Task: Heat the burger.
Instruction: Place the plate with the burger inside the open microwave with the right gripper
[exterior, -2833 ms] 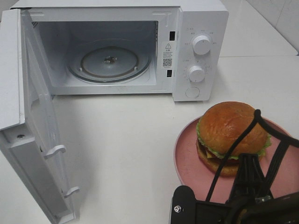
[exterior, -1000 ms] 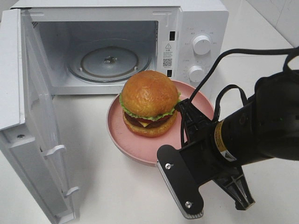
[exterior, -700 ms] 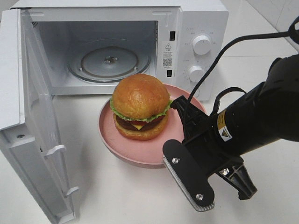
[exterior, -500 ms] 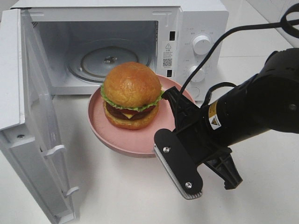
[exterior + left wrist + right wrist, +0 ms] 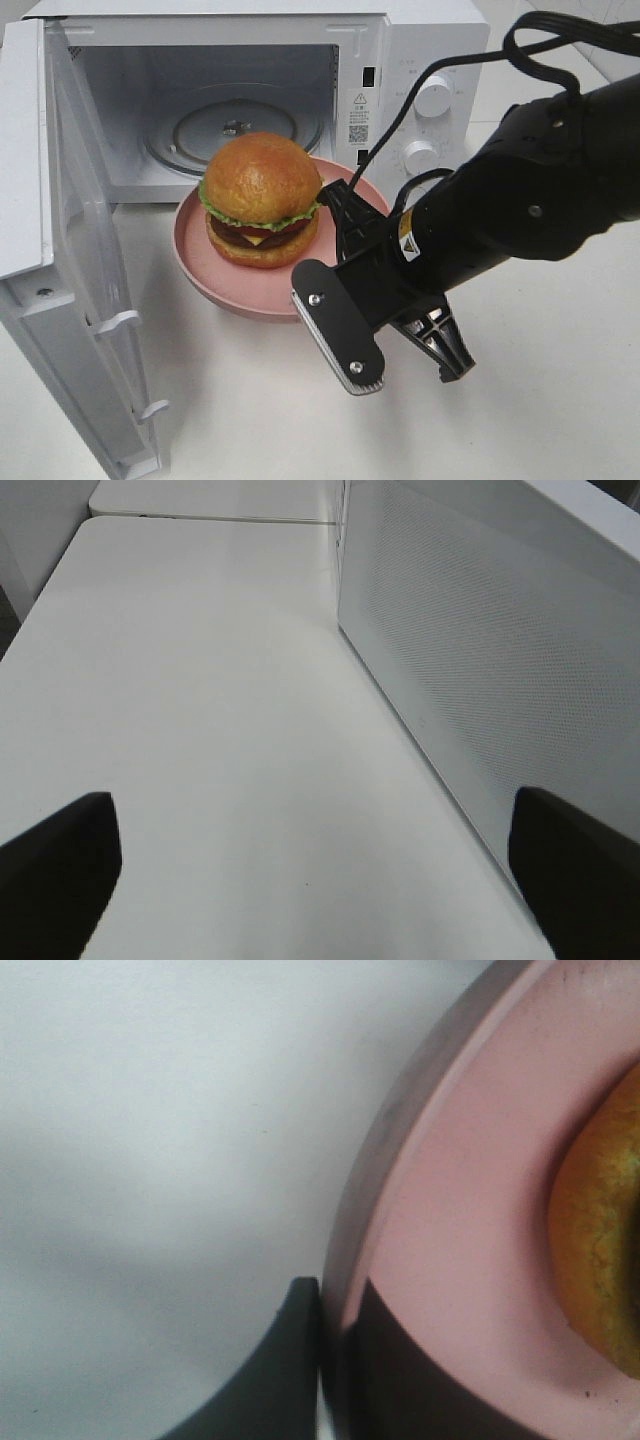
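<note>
The right pincer (image 5: 330,1305) clamps the rim of the pink plate (image 5: 215,285) carrying the burger (image 5: 262,200) before the open microwave (image 5: 430,50); the left pincer (image 5: 318,870) gapes wide.

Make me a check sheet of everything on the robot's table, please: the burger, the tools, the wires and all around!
Surface: white table, smooth.
Job's things: burger sits on the pink plate, in front of the open microwave; its door is swung wide; the glass turntable inside has nothing on it.
Clutter: nothing seen.
Tools: right tool shut on the plate's rim; left tool open, holding nothing, beside the door.
Cables: black cable loops over the right arm.
Surroundings: only white surfaces beyond the table.
</note>
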You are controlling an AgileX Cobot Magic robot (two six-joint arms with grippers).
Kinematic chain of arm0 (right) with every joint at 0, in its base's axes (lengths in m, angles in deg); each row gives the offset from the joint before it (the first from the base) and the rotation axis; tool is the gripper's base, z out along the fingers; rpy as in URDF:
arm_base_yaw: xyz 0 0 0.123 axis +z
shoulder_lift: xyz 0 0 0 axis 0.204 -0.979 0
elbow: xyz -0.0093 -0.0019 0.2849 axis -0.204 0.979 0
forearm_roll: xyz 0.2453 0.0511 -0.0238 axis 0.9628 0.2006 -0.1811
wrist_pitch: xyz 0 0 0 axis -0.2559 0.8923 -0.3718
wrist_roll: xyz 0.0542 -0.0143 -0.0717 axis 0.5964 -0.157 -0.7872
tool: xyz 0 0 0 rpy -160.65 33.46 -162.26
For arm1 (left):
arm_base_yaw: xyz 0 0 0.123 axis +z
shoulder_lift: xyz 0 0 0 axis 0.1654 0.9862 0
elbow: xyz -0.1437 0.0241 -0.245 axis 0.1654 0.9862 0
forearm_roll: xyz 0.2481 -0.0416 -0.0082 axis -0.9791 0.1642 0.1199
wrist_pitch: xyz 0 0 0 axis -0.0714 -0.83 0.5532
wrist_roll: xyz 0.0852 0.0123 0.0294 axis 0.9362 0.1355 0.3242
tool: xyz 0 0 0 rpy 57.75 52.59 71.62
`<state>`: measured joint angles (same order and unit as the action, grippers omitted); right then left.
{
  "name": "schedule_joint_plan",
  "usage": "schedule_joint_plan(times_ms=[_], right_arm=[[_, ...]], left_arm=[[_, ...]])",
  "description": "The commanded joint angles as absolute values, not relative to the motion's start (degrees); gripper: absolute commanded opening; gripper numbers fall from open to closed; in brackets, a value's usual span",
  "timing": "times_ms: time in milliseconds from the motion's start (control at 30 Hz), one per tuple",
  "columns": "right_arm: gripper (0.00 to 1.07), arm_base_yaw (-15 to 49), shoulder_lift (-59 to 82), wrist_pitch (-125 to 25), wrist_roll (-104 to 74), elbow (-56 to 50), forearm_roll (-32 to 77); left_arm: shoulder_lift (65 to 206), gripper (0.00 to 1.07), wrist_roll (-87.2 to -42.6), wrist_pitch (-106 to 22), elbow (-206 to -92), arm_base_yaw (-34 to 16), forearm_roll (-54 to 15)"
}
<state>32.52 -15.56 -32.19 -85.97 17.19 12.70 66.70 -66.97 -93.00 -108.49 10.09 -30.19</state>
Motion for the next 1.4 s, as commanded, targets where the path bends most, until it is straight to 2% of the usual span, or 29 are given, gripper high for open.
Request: schedule_joint_plan(times_ms=[33, 567, 1400], right_arm=[[0.00, 32.2, -16.5, -34.9, -84.3, 13.8, 12.0], [0.00, 32.2, -26.3, -31.2, -74.9, -0.9, 5.1], [0.00, 31.5, -35.2, -25.5, -73.6, -16.5, 4.6]], left_arm=[[65.7, 0.98, -67.1, -92.5, -108.6, 9.8, -30.0], [65.7, 0.98, -67.1, -92.5, -108.6, 9.8, -30.0], [65.7, 0.98, -67.1, -92.5, -108.6, 9.8, -30.0]])
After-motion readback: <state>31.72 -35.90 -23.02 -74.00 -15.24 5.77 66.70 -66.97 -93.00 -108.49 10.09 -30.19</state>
